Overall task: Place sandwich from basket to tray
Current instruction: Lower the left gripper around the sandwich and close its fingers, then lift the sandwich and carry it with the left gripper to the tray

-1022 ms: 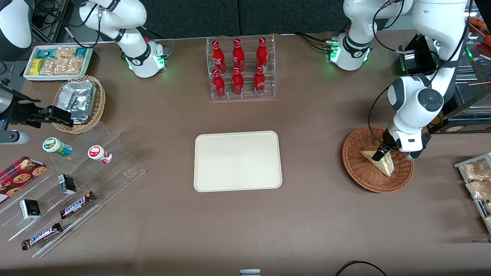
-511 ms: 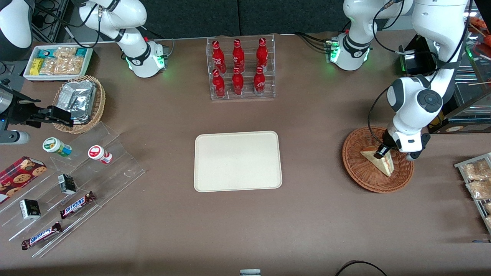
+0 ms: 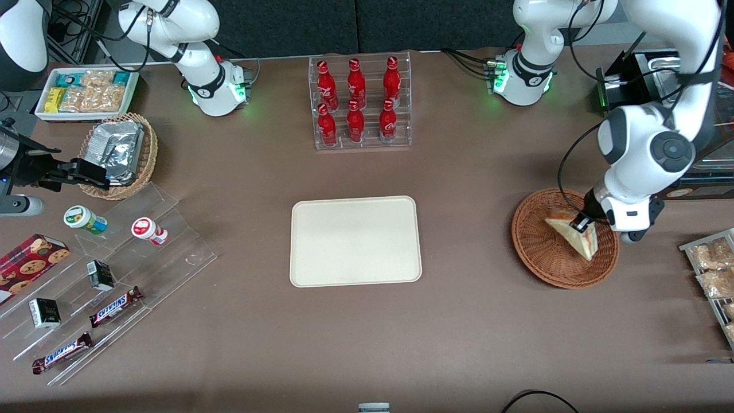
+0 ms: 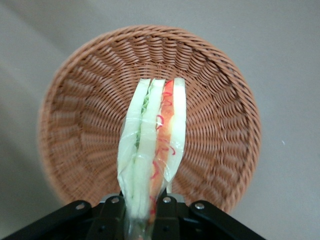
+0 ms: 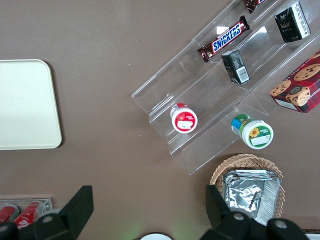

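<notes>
The sandwich [image 3: 578, 233], a pale bread wedge in clear wrap with red and green filling, hangs a little above the reddish-brown wicker basket [image 3: 539, 258]. My gripper [image 3: 585, 223] is shut on its upper edge, above the basket's side nearer the working arm's end. In the left wrist view the sandwich [image 4: 152, 145] runs out from between the black fingers [image 4: 107, 212], cut edge showing, with the basket [image 4: 75, 130] below it. The cream tray [image 3: 355, 241] lies bare at the table's middle, toward the parked arm from the basket.
A clear rack of red bottles [image 3: 360, 103] stands farther from the front camera than the tray. Snack packets on a rack [image 3: 711, 269] lie at the working arm's end. The foil-packet basket [image 3: 117, 152] and acrylic steps with snacks [image 3: 109, 275] sit toward the parked arm's end.
The gripper has risen with the sandwich, lifting it off the basket floor and shifting slightly toward the working arm's end; the wrist has swung the same way.
</notes>
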Controlling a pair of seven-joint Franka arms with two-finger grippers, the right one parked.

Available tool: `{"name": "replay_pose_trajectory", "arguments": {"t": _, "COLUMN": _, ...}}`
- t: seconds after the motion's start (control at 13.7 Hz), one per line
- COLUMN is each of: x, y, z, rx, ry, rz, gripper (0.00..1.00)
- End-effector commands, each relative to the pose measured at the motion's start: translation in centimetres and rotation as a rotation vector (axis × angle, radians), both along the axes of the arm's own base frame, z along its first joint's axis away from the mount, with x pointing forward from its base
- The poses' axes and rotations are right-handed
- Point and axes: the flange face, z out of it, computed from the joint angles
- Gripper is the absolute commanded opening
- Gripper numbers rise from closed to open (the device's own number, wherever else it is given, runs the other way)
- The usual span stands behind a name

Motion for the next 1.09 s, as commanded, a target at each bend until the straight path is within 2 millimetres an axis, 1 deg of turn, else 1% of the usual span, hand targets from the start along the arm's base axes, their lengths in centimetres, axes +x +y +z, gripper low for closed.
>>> {"name": "replay_pose_trajectory", "arguments": {"t": 0.0, "x": 0.9, "y": -4.4, "z": 5.1, "rx": 0.054, "ry": 0.022, "rz": -0.087, "gripper": 0.21}}
{"name": "replay_pose_trajectory", "arguments": {"t": 0.15, "x": 1.7, "y": -7.0, "z": 8.8, "rx": 0.067, "ry": 0.026, "rz": -0.125, "gripper": 0.21}}
{"name": "replay_pose_trajectory", "arguments": {"t": 0.22, "x": 1.9, "y": -9.2, "z": 10.8, "rx": 0.066, "ry": 0.02, "rz": -0.156, "gripper": 0.21}}
{"name": "replay_pose_trajectory", "arguments": {"t": 0.29, "x": 2.0, "y": -11.4, "z": 12.2, "rx": 0.058, "ry": 0.01, "rz": -0.176, "gripper": 0.21}}
{"name": "replay_pose_trajectory", "arguments": {"t": 0.36, "x": 1.8, "y": -14.2, "z": 13.1, "rx": 0.051, "ry": -0.01, "rz": -0.188, "gripper": 0.21}}
{"name": "replay_pose_trajectory", "arguments": {"t": 0.51, "x": 1.1, "y": -20.1, "z": 12.8, "rx": 0.043, "ry": -0.018, "rz": -0.259, "gripper": 0.21}}
{"name": "replay_pose_trajectory", "arguments": {"t": 0.58, "x": 0.5, "y": -23.3, "z": 12.3, "rx": 0.047, "ry": -0.019, "rz": -0.315, "gripper": 0.21}}
{"name": "replay_pose_trajectory", "arguments": {"t": 0.8, "x": -0.6, "y": -30.4, "z": 10.3, "rx": 0.042, "ry": -0.012, "rz": -0.445, "gripper": 0.21}}
{"name": "replay_pose_trajectory", "arguments": {"t": 0.95, "x": -1.0, "y": -34.7, "z": 8.0, "rx": 0.03, "ry": -0.014, "rz": -0.51, "gripper": 0.21}}
{"name": "replay_pose_trajectory", "arguments": {"t": 1.02, "x": -1.8, "y": -36.7, "z": 6.8, "rx": 0.024, "ry": -0.022, "rz": -0.542, "gripper": 0.21}}
